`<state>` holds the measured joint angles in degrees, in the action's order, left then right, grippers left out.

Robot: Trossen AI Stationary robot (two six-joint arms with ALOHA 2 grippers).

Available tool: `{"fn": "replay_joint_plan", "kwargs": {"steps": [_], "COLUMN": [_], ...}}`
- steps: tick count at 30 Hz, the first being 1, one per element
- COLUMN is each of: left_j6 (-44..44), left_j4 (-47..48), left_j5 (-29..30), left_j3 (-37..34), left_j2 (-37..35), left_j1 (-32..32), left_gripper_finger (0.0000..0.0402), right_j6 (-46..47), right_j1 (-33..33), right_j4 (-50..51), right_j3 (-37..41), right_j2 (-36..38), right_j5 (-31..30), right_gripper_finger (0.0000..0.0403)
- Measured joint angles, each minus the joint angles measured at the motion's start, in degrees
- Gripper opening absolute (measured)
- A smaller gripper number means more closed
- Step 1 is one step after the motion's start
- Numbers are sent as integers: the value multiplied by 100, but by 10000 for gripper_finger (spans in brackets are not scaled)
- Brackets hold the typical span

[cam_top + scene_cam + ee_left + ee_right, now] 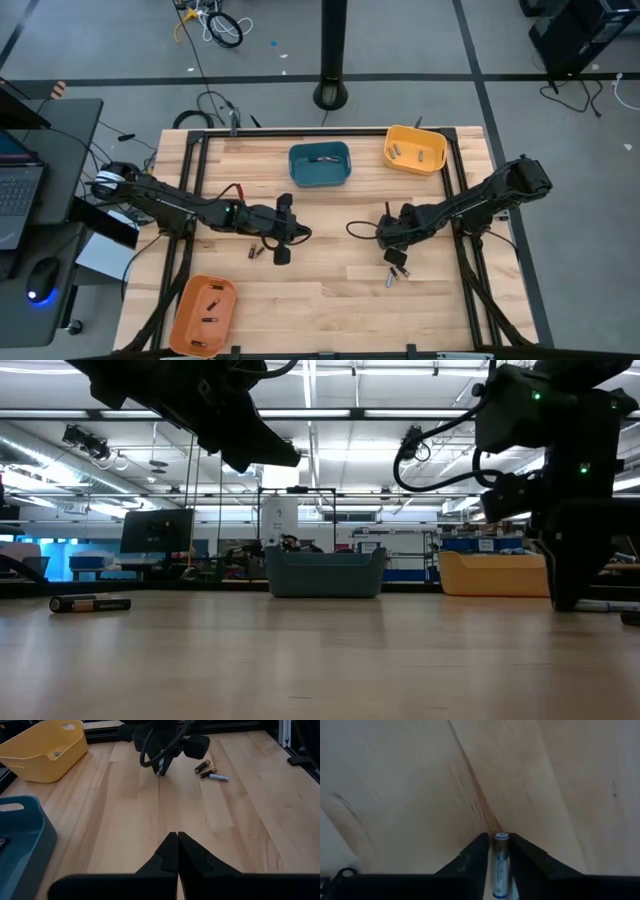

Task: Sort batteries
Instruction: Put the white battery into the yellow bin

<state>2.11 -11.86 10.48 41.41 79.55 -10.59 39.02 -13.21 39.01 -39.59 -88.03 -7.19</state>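
Observation:
My right gripper (397,257) is low over the table right of centre, closing on a silvery-blue battery (500,862). Three more batteries (209,772) lie on the wood just beside it, toward the near edge (393,277). My left gripper (177,839) is shut and empty. It hangs above the table left of centre (283,250), high enough that it shows near the top of the low view. Two small batteries (260,251) lie on their sides by it, and one (90,603) shows in the low view. My right gripper is closing its two fingers on the silvery-blue battery. The cell lies along the fingers, with its capped end (501,837) about level with their tips. The fingers slant down at the table; whether that end touches the wood I cannot tell.
A teal bin (320,165) and a yellow bin (415,148) stand near the far edge, and an orange bin (205,312) sits at the near left corner, each with batteries inside. A black frame (460,170) borders the table. Bare wood lies between the two grippers.

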Motion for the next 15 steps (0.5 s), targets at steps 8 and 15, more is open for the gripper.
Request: {"fn": "replay_joint_plan", "kwargs": {"steps": [8,15], "left_j6": [2,2], "left_j4": [0,-3], "left_j5": [0,0], "left_j3": [0,2], "left_j2": [1,2], "left_j1": [0,0], "left_gripper_finger": [6,6], "right_j6": [-210,-350], "right_j1": [0,2], "right_j4": [-95,-29], "right_j3": [17,-372], "right_j2": [31,146], "right_j5": [168,168], "right_gripper_finger": [37,37]}}
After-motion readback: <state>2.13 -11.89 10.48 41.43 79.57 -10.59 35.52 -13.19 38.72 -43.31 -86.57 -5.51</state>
